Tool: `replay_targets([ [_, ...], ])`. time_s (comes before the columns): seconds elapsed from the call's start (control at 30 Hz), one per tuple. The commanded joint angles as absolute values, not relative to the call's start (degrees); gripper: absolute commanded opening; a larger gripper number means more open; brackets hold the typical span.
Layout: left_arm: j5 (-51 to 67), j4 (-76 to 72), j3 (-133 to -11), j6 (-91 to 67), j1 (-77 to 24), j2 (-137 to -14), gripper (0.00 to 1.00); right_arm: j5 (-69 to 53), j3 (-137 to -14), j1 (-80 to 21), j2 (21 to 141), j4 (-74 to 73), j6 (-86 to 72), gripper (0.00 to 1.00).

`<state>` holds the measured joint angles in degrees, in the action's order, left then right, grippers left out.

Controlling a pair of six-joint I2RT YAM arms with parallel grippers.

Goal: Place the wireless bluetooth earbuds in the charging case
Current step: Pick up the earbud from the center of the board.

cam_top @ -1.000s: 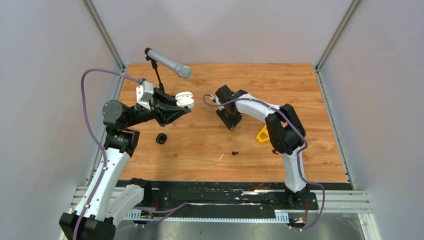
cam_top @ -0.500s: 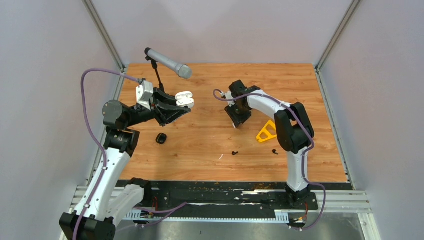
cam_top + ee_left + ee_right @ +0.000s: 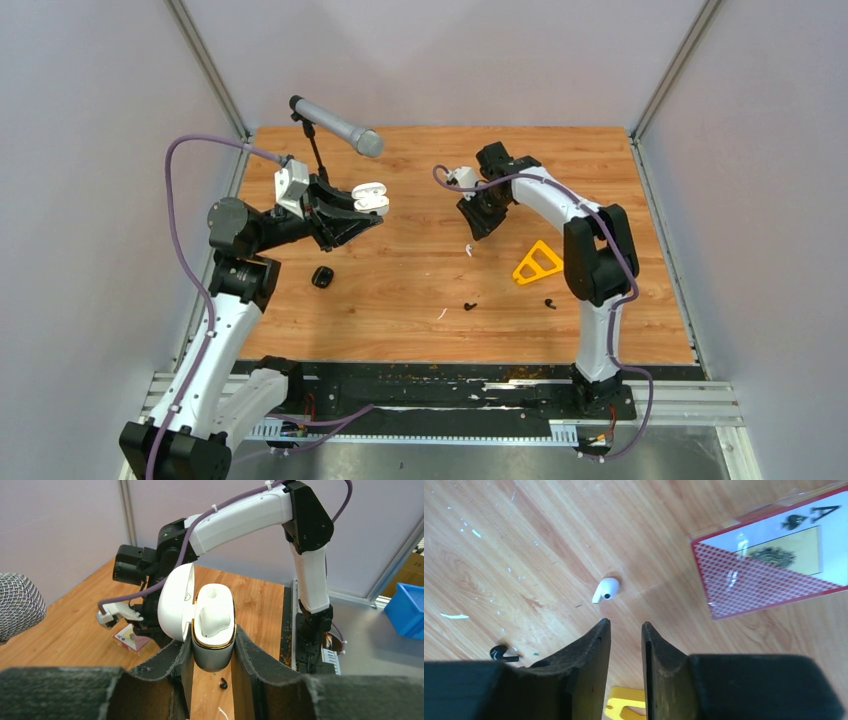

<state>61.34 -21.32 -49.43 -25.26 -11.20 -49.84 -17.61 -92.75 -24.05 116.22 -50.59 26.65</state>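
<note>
Left hand (image 3: 212, 641): clamped on open white charging case (image 3: 176, 605), seated white earbud (image 3: 212, 622) inside. Right hand (image 3: 624, 626): fingers narrowly parted, empty, over bare table (image 3: 499, 540). Loose white earbud (image 3: 605, 589) lies just beyond fingertips, clear of playing-card box (image 3: 769, 575).

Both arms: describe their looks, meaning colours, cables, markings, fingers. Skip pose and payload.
The left arm and right arm match: white link shells, black joint housings. A purple cable loops loosely off the left; another is zip-tied along the right. The left end effector and right end effector have matte black, rough-edged fingers. A small green light shows on the right arm.
</note>
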Motion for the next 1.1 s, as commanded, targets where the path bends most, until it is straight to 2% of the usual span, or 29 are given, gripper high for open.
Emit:
replay_targets([
  [0.0, 61.0, -21.0, -51.1, -24.2, -10.9, -50.1, 0.00, -20.8, -97.6, -22.9, 118.8, -51.2, 31.9, 0.28],
  [0.27, 61.0, -20.6, -51.4, -23.8, -10.9, -50.3, 0.00, -24.3, -98.6, -23.0, 120.4, -51.2, 23.0, 0.32],
  [0.4, 60.9, -20.9, -51.2, -23.9, -10.9, -50.4, 0.00, -18.0, -96.6, -23.7, 120.0, -49.3, 14.9, 0.43],
  [0.73, 60.9, -20.5, -50.9, -23.6, -10.9, -50.3, 0.00, -15.9, -95.9, -25.5, 122.1, -49.0, 13.3, 0.35],
  [1.07, 60.9, -20.9, -50.8, -23.8, -10.9, -50.4, 0.00, -13.1, -95.2, -27.2, 123.1, -49.0, 11.9, 0.34],
])
